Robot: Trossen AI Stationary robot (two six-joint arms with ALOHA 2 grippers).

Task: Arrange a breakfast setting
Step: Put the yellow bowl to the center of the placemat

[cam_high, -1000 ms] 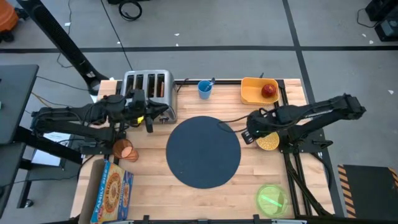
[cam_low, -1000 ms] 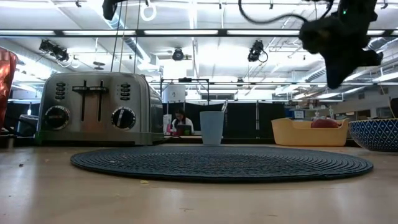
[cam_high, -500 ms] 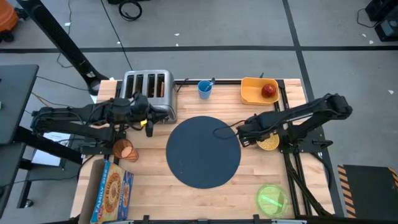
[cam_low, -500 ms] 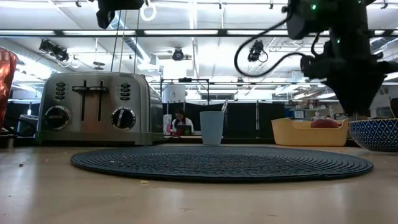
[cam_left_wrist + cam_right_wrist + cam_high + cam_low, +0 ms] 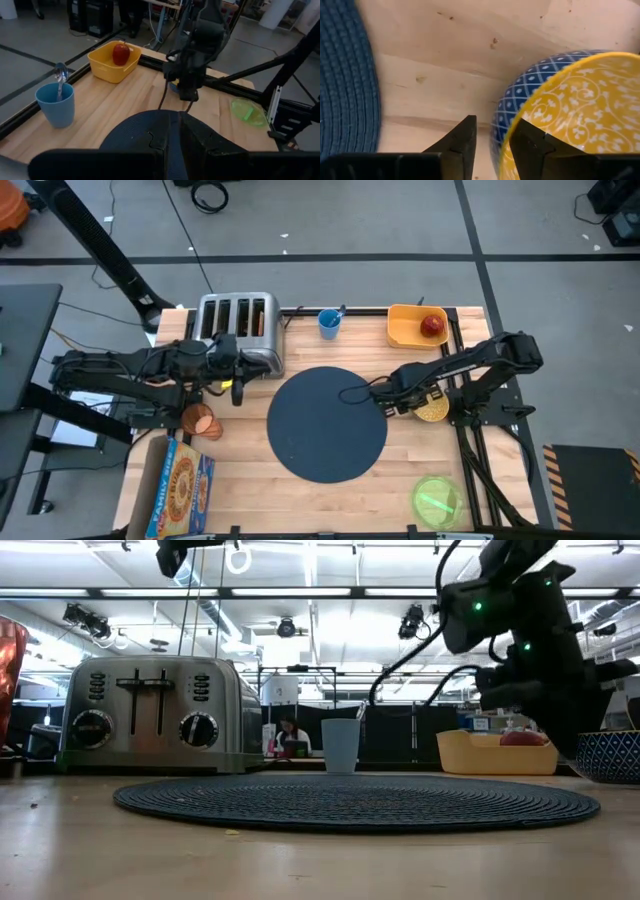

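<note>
The wooden worktop (image 5: pixel 330 490) filled the centre of the high view, grey floor around it. The mat (image 5: pixel 327 423) lay mid-frame. The right tool (image 5: pixel 490 137), at the mat's right edge, stood with one finger on each side of the bowl (image 5: pixel 431 409) rim; whether it pinched the rim could not be told. The left tool (image 5: pixel 238 380) hung left of centre beside the toaster (image 5: pixel 238 325), fingers pressed nearly together, empty. The apple (image 5: pixel 432 325) sat in the bin (image 5: pixel 403 328), upper right; the green plate (image 5: pixel 437 500) lower right; the tumbler (image 5: pixel 202 421) lower left. In the low view, a ceiling-lit room showed behind.
</note>
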